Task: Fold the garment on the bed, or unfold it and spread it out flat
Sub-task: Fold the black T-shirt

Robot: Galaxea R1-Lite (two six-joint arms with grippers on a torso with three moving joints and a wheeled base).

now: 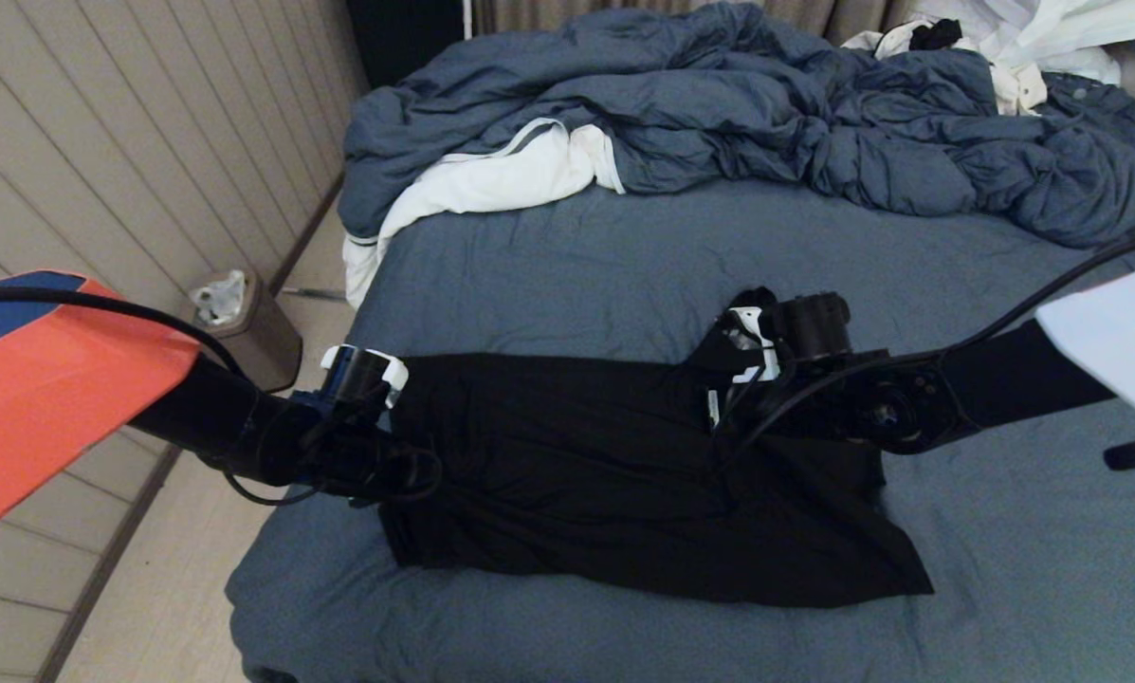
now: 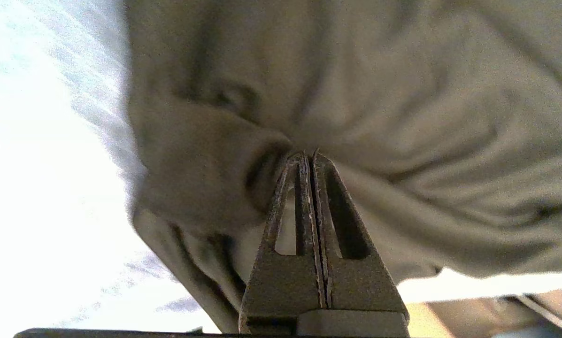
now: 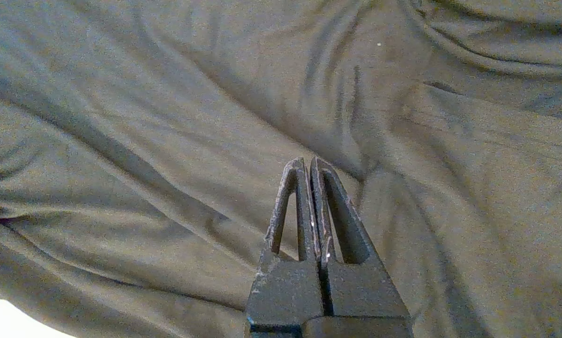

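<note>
Black thin-jersey short-sleeved T-shirt [image 1: 624, 484] lies across the near half of the wide bed with its slate-blue sheet [image 1: 567, 256], stretched as a band from nine o'clock to three o'clock in my head view, its near edge sagging into loose folds toward five o'clock. My left claw [image 2: 309, 155] sits at the shirt's nine o'clock end, fingers pressed fully together on a pinch of the cloth, which puckers right at the tips. My right claw [image 3: 307, 162] is at about two o'clock of the shirt, likewise shut tight; fabric wrinkles run into its tips, so I judge it grips the jersey too. To do this step well, I should move both claws together at the same pace, keeping the far edge taut between them so the thin jersey does not bunch. Slack near the five o'clock corner could fold under itself. The rumpled blue duvet with white lining [image 1: 766, 123] lies well clear at twelve o'clock.
</note>
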